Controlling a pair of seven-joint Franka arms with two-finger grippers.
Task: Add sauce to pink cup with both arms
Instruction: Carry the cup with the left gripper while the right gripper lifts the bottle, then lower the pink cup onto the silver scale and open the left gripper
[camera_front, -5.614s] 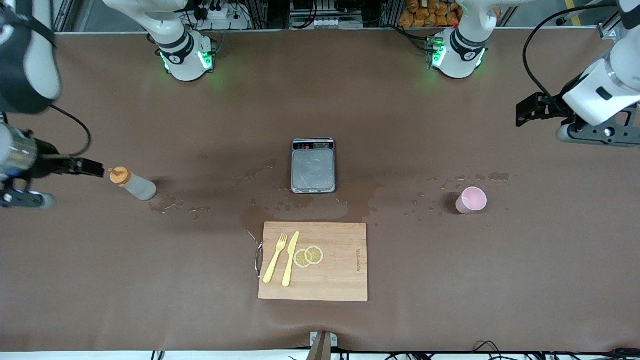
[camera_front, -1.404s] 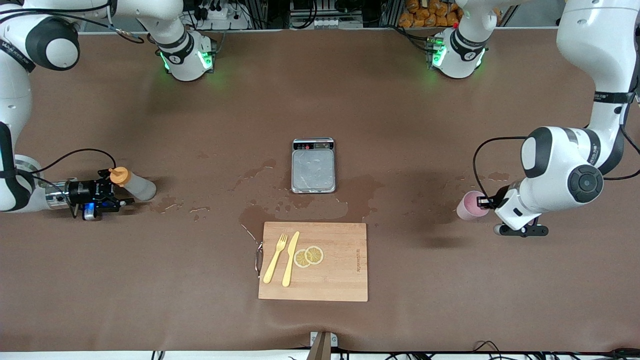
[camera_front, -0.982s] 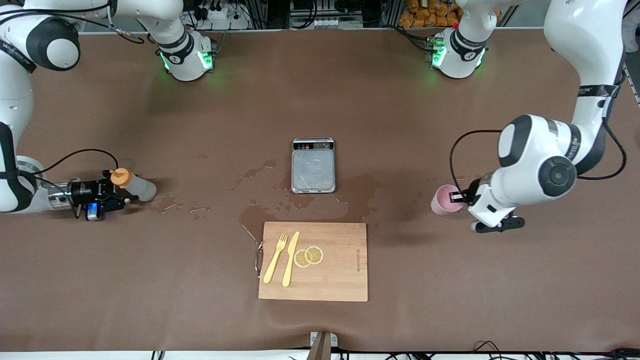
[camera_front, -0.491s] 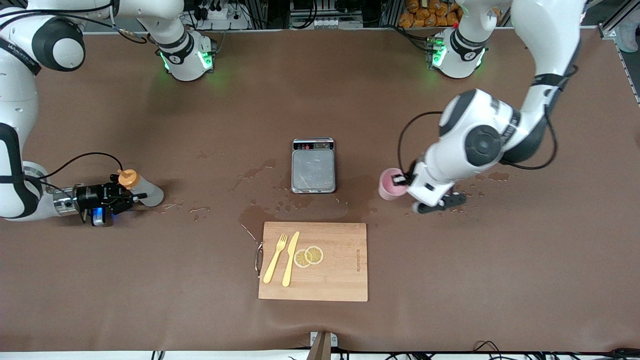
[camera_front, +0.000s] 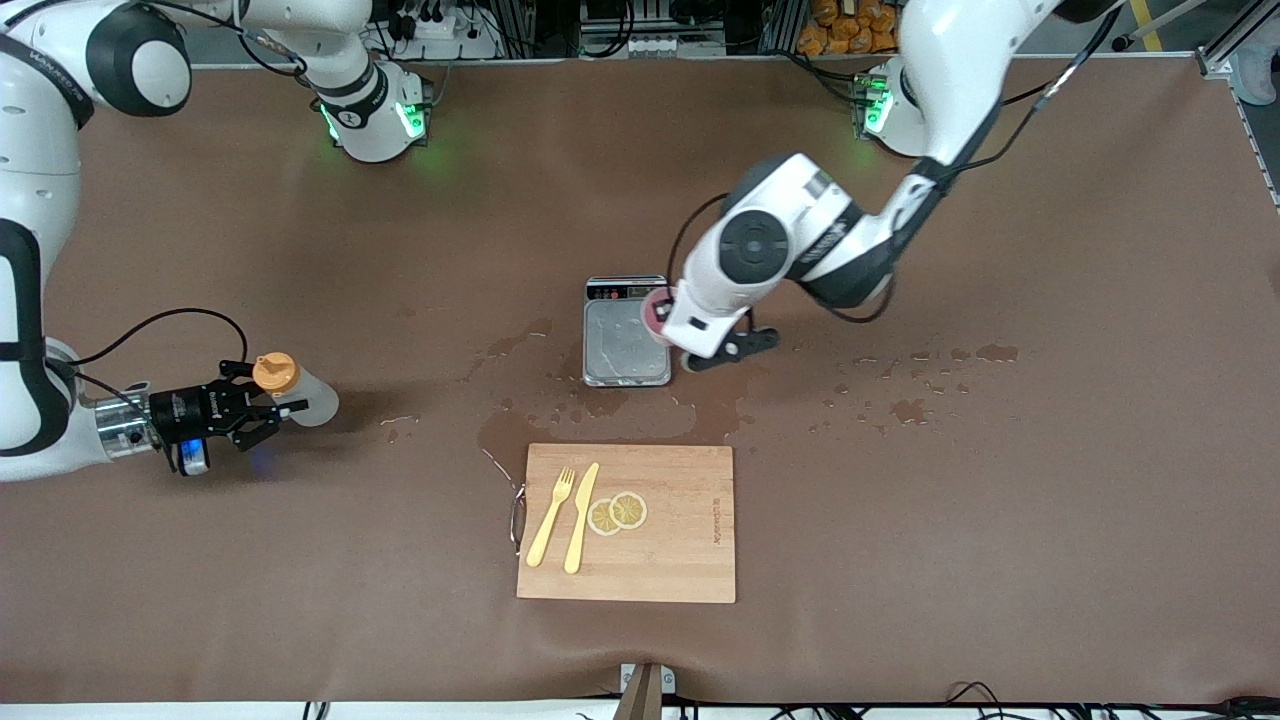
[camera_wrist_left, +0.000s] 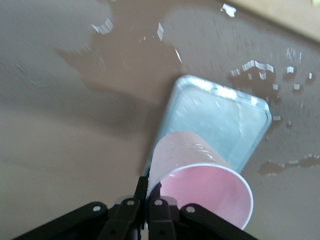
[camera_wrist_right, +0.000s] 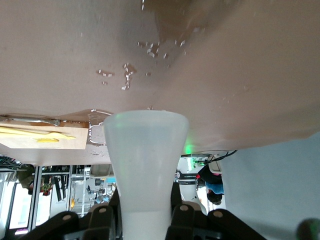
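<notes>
The pink cup (camera_front: 651, 313) hangs tilted over the edge of the grey scale (camera_front: 626, 345) at mid-table. My left gripper (camera_front: 668, 322) is shut on it. In the left wrist view the fingers (camera_wrist_left: 142, 192) pinch the pink cup (camera_wrist_left: 200, 185) by its rim wall, with the scale (camera_wrist_left: 220, 120) under it. Toward the right arm's end, my right gripper (camera_front: 280, 405) is shut on the sauce bottle (camera_front: 305, 397). Its orange cap (camera_front: 275, 372) points up and the bottle leans just above the table. The right wrist view shows the whitish sauce bottle (camera_wrist_right: 145, 160) between the right gripper's (camera_wrist_right: 145, 212) fingers.
A wooden cutting board (camera_front: 680, 530) lies nearer to the front camera than the scale. On it are a yellow fork (camera_front: 550, 515), a knife (camera_front: 582, 515) and lemon slices (camera_front: 618, 512). Wet patches (camera_front: 620, 420) spread round the scale and toward the left arm's end.
My left arm has carried the pink cup from the left arm's end of the table to over the scale. My right gripper has shut on the sauce bottle and shifted it slightly toward mid-table.
</notes>
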